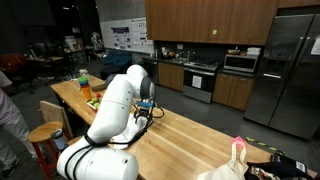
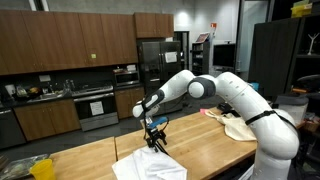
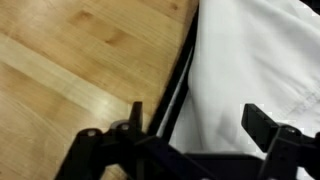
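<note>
In an exterior view the tool [image 1: 150, 108] hangs low over the wooden bench [image 1: 190, 128], pointing down. The arm hides what lies below it.

In an exterior view the tool [image 2: 155, 136] is wide open and empty, just above the white cloth [image 2: 150, 166]. The cloth lies spread on the bench beneath it, probably flat so that an edge is reachable.

In the wrist view the tool [image 3: 200, 130] has its jaws apart with nothing gripped. The cloth [image 3: 250, 60] is below it and to its right, bare wood is to its left, and a dark strip [image 3: 180, 75] runs along the cloth edge.
</note>
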Controlling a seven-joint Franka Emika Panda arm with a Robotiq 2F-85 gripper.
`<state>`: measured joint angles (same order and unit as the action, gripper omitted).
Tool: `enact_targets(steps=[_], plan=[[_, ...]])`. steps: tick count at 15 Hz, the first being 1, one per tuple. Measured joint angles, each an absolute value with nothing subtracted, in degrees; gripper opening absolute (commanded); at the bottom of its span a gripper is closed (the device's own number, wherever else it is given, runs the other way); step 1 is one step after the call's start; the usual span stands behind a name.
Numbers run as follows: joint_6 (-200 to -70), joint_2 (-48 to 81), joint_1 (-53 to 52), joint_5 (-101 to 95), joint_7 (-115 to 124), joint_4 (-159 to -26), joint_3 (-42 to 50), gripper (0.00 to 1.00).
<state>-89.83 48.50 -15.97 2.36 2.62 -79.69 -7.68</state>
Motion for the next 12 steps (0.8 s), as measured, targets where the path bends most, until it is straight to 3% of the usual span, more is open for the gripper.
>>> enact_targets(steps=[4, 8, 9, 11, 12], plan=[[-90.93, 48.77, -15.92, 2.37, 2.59, -79.67, -7.66, 1.0], [-102.34, 49.33, -15.89, 2.34, 2.8, -80.64, -7.12, 1.0], [-105.99, 49.36, -15.88, 2.27, 2.8, -81.23, -7.02, 0.75], [-110.63, 49.15, -16.01, 1.71, 3.29, -82.07, -7.01, 0.7], [-111.5, 48.99, -16.05, 1.63, 3.66, -82.15, -7.02, 0.63]])
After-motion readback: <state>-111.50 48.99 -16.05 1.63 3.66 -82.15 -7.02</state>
